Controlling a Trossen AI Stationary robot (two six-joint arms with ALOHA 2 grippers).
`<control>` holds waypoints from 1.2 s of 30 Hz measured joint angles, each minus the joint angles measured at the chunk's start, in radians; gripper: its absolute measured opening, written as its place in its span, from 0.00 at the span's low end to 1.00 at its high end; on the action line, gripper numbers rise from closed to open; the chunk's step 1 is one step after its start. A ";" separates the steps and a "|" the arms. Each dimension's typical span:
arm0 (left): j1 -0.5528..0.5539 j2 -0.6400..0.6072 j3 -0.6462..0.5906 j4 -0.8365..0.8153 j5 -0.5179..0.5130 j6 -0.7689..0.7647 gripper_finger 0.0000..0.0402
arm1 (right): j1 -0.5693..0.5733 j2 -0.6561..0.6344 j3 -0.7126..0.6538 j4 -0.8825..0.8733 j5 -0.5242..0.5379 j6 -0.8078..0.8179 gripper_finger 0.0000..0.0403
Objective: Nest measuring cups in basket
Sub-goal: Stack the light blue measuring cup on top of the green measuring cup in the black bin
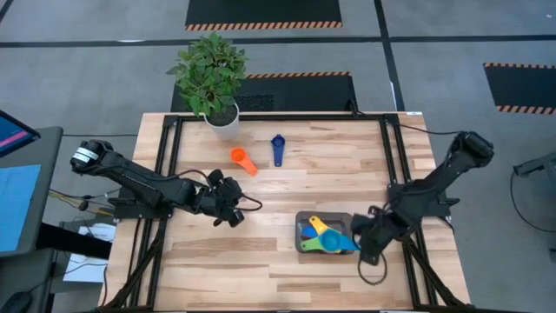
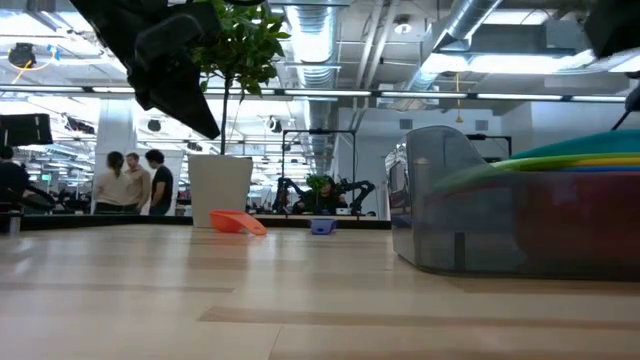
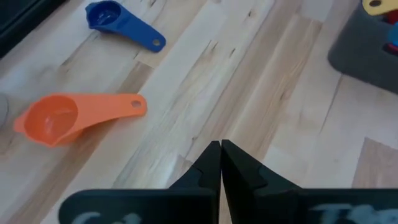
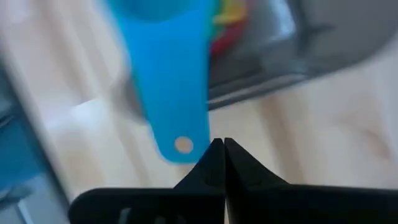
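Observation:
The dark grey basket (image 1: 302,246) sits on the table right of centre and holds a nested stack of cups with light blue on top. The light blue cup's handle (image 4: 171,81) sticks out over the basket's right rim. My right gripper (image 4: 219,146) is shut, just beyond that handle's free end, and I see no touch. The orange cup (image 1: 244,160) and the dark blue cup (image 1: 277,149) lie on the wood toward the far side. My left gripper (image 3: 220,149) is shut and hovers left of centre, nearer than the orange cup (image 3: 68,117).
A white plant pot (image 1: 221,117) with a leafy plant stands at the far edge, just beyond the orange cup. Bare wood lies between my left gripper and the basket and along the near edge. People stand in the room behind the table in the low view.

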 joint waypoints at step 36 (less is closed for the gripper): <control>0.020 0.001 0.000 0.042 -0.044 0.004 0.00 | 0.089 0.013 -0.003 -0.146 0.184 0.373 0.02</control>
